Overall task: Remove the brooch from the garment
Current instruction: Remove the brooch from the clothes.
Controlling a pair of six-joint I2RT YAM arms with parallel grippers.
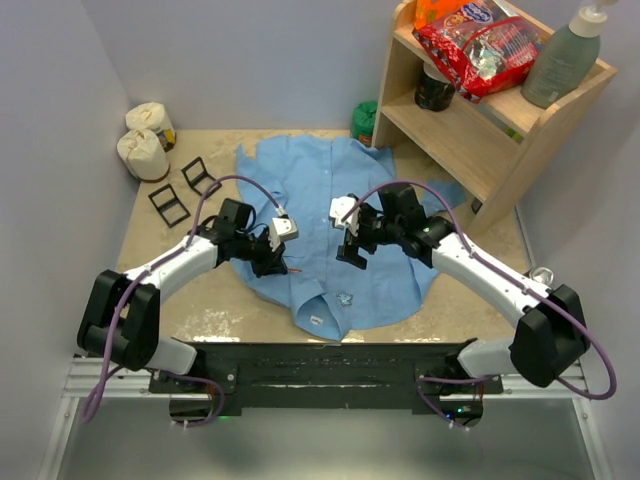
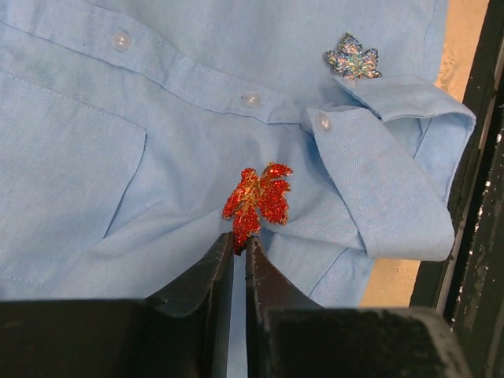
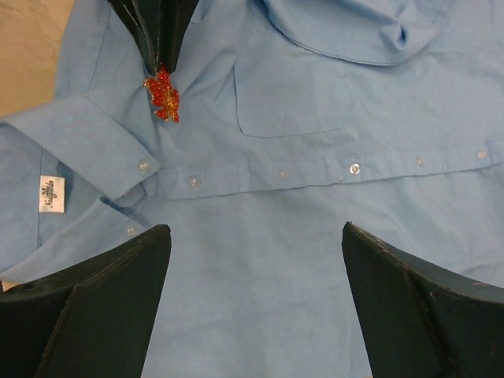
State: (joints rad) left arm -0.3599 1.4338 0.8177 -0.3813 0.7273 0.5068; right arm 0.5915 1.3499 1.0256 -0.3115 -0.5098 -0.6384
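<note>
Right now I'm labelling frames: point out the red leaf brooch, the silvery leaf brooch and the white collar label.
red leaf brooch [image 2: 257, 198], left wrist view, leaf's middle
silvery leaf brooch [image 2: 353, 59], left wrist view, leaf's middle
white collar label [image 3: 50, 194], right wrist view, its centre

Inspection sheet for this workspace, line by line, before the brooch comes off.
Surface: tan table, largely covered.
Job's things: light-blue shirt spread out; red leaf brooch beside its pocket; silver-blue leaf brooch by the collar.
Clutter: two white pouches and two black frames, far left.
Grippers: left gripper shut on the red leaf brooch's tip; right gripper open above the shirt.
Cables: purple cables loop along both arms.
Surroundings: wooden shelf, far right, holding a snack bag and a bottle.
</note>
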